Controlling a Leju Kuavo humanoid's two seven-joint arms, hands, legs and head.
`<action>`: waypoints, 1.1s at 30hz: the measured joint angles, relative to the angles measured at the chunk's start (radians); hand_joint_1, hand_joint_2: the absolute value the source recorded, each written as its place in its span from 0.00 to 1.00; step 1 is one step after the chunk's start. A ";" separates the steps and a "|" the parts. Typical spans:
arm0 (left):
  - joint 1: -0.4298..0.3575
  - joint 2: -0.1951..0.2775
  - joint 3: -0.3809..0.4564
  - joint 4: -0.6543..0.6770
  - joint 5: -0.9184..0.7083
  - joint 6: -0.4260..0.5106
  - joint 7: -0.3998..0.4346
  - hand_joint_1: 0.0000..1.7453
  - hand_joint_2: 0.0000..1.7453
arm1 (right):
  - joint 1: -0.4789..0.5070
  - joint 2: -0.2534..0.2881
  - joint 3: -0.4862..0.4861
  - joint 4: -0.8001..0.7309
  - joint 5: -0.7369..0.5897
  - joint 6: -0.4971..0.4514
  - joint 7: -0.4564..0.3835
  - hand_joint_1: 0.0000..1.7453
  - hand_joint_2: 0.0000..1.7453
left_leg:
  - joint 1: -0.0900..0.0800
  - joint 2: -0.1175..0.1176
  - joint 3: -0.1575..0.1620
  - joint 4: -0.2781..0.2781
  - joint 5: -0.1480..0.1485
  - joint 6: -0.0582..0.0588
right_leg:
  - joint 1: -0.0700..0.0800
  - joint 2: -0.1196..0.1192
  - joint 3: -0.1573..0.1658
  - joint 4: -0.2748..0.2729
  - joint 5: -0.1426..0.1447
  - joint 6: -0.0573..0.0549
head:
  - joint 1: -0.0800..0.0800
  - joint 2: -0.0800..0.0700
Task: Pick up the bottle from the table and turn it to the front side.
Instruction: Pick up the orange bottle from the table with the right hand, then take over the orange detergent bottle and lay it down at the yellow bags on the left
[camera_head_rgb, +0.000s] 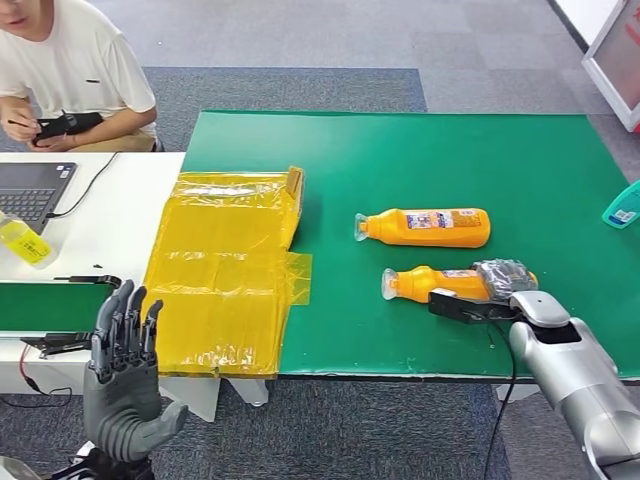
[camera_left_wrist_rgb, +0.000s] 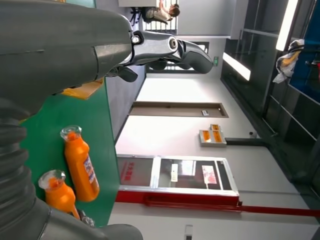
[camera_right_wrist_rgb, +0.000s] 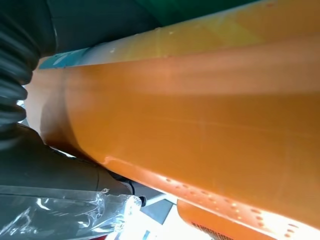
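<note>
Green table (camera_head_rgb: 528, 150): right hand (camera_head_rgb: 500, 280) around near bottle (camera_head_rgb: 430, 284); left hand (camera_head_rgb: 124, 385) upright, fingers apart.

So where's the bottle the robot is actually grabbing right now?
In the head view, the near orange bottle lies on its side on the green table, right of the yellow plastic sheet. The right hand grips its base, just in front of the second orange bottle.
</note>
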 joint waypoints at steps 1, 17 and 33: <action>0.000 0.000 0.000 0.000 0.001 0.000 0.000 0.00 1.00 | 0.001 0.000 0.000 0.001 -0.014 -0.002 -0.009 1.00 1.00 | 0.000 0.000 0.000 0.000 0.000 0.000 | 0.000 0.000 0.000 0.000 0.000 0.000 | 0.000 0.000; -0.004 0.002 -0.022 0.005 -0.034 0.050 0.014 0.00 1.00 | 0.381 0.326 -0.210 -0.587 -0.363 -0.196 -0.176 1.00 1.00 | 0.002 0.000 -0.001 -0.001 -0.001 -0.003 | 0.003 -0.001 -0.001 0.000 -0.003 -0.003 | 0.000 0.000; -0.040 0.037 -0.165 0.028 -0.101 0.189 0.114 0.00 1.00 | 0.594 0.498 -0.107 -0.781 -0.129 -0.551 -0.437 1.00 1.00 | 0.002 0.000 0.000 0.000 -0.003 -0.004 | 0.003 0.000 -0.002 0.000 -0.004 -0.004 | 0.000 0.000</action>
